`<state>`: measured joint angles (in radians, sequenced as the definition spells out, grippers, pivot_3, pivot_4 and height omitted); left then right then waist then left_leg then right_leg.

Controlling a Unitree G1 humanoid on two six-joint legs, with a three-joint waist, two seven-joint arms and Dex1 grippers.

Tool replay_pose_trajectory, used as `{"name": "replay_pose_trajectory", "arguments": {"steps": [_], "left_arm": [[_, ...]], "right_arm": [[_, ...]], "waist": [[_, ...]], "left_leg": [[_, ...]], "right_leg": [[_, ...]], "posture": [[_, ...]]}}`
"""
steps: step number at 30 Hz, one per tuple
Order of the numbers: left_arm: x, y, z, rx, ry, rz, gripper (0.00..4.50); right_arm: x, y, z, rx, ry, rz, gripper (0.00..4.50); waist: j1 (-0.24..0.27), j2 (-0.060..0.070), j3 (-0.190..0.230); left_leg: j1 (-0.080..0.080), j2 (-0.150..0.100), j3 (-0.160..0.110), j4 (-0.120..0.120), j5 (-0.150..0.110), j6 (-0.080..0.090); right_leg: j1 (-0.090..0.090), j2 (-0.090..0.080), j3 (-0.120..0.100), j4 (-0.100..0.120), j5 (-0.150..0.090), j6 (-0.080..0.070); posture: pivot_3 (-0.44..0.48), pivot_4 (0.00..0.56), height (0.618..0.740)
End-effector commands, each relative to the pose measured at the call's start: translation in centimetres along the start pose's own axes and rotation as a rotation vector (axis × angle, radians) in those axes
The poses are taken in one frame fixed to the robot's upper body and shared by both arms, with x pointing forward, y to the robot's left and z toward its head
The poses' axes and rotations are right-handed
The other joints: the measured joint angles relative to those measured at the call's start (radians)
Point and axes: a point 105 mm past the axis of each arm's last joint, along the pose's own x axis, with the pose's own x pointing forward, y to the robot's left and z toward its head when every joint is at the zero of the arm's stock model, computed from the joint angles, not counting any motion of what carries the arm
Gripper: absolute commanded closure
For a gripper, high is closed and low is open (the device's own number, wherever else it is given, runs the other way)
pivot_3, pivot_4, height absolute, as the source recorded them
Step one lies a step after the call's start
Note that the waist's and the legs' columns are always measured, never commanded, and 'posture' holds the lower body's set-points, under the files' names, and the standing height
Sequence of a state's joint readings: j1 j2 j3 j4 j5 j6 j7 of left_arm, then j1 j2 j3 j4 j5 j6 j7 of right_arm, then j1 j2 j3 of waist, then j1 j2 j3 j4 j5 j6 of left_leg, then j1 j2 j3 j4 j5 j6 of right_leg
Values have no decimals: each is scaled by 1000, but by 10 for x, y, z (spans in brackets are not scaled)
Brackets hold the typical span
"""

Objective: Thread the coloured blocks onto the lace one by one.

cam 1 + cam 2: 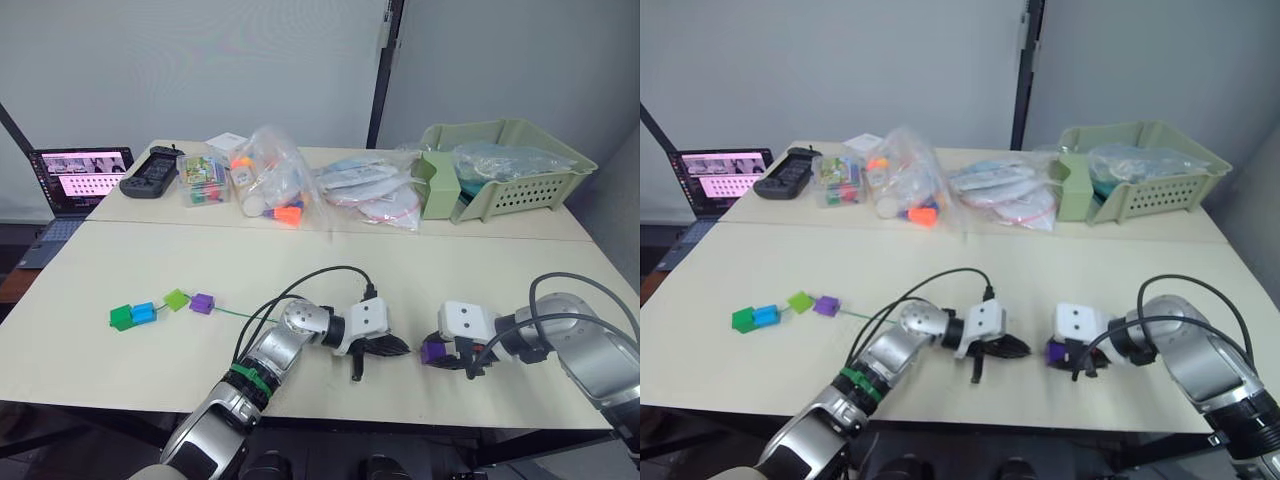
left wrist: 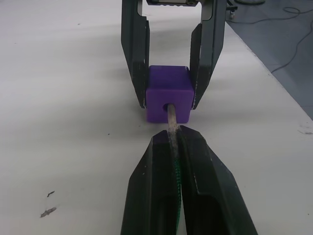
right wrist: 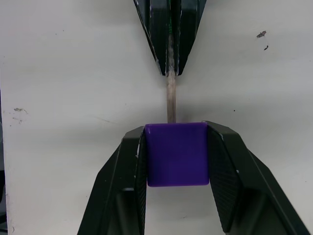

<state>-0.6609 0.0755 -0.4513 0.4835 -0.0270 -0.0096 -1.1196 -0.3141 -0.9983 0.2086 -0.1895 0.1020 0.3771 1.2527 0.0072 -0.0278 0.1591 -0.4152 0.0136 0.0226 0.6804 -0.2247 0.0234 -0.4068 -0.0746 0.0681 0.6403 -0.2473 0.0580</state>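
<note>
From the head camera's left eye, the pale cream worktop point(image 1: 120, 270) carries a row of four small plastic cubes near its left part: a dark green cube point(image 1: 121, 317), a blue cube point(image 1: 143, 312), a lime green cube point(image 1: 177, 299) and a purple cube point(image 1: 202, 303), lying close together in a line. The thin dark-green lace point(image 1: 240, 313) runs from that row toward the left end effector point(image 1: 396, 347), whose black fingers are pinched together. Just beside it, the right end effector point(image 1: 440, 352) grips a second purple cube point(image 1: 433, 351). At the back of the worktop sit a pale green plastic basket point(image 1: 520, 185), clear plastic bags with orange toy pieces point(image 1: 272, 180), a black handheld controller point(image 1: 150, 172) and an open laptop point(image 1: 75, 185).

The right eye gives the same layout, the two end effectors facing each other near the front edge.

In the left wrist view, the left end effector's fingers are closed tight on the lace, its stiff pale tan tip point(image 2: 171, 117) sticking out and entering the round hole in the held purple cube's near face. That cube sits clamped between the right end effector's two black fingers point(image 2: 134, 54), resting on the worktop.

In the right wrist view, the right end effector's fingers press both sides of the held purple cube, and the tan tip meets the cube's far face.
</note>
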Motion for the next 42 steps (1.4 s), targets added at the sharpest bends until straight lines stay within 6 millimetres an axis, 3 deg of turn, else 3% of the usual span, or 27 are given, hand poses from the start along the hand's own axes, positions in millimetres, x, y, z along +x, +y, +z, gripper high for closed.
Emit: {"name": "replay_pose_trajectory", "arguments": {"steps": [1, 10, 17, 22, 34, 35, 42], "left_arm": [[9, 0, 13, 46, -37, -19, 4500], [27, -3, 19, 2, -64, -43, 4500], [31, -5, 24, -26, -88, -48, 2208], [17, -2, 15, 15, -35, -41, 559], [-2, 1, 2, 23, 19, -20, 547], [-2, 1, 2, 22, 19, -20, 1098], [-1, 0, 0, 25, 38, -34, 3385]], "right_arm": [[4, 5, -5, 31, 3, 11, 3316], [4, 5, -5, 46, -3, 6, 3316], [4, 5, -6, 58, -2, -4, 3316], [4, 5, -7, 61, 0, -7, 3316], [7, 6, -5, 62, -5, -1, 3316], [7, 6, -5, 62, -6, 0, 3316], [8, 7, -3, 64, -9, 5, 3316]], "waist": [[2, 0, 0], [4, 0, 0], [4, 0, 0], [2, 0, 0], [1, 0, 0], [1, 0, 0], [0, 0, 0]], "left_leg": [[0, 0, 0, 0, 0, 0], [0, 0, 0, 0, 0, 0], [1, 0, 0, 0, 0, 0], [1, 0, -1, 0, 0, 0], [1, 0, -1, 0, 0, 0], [1, 0, -1, 0, 0, 0], [1, 0, -1, 0, 0, 0]], "right_leg": [[0, 0, 0, 0, 0, 0], [1, 0, 0, -1, 0, 0], [2, 0, 0, -1, 0, 0], [2, 0, 0, -1, 0, 0], [2, 0, 0, -1, 0, 0], [2, 0, 0, -1, 0, 0], [2, 1, 0, -1, 0, 0]], "posture": [[0, 150, 734], [0, 150, 734], [0, 150, 734], [0, 150, 734], [0, 150, 734], [0, 150, 734], [0, 150, 734]]}}
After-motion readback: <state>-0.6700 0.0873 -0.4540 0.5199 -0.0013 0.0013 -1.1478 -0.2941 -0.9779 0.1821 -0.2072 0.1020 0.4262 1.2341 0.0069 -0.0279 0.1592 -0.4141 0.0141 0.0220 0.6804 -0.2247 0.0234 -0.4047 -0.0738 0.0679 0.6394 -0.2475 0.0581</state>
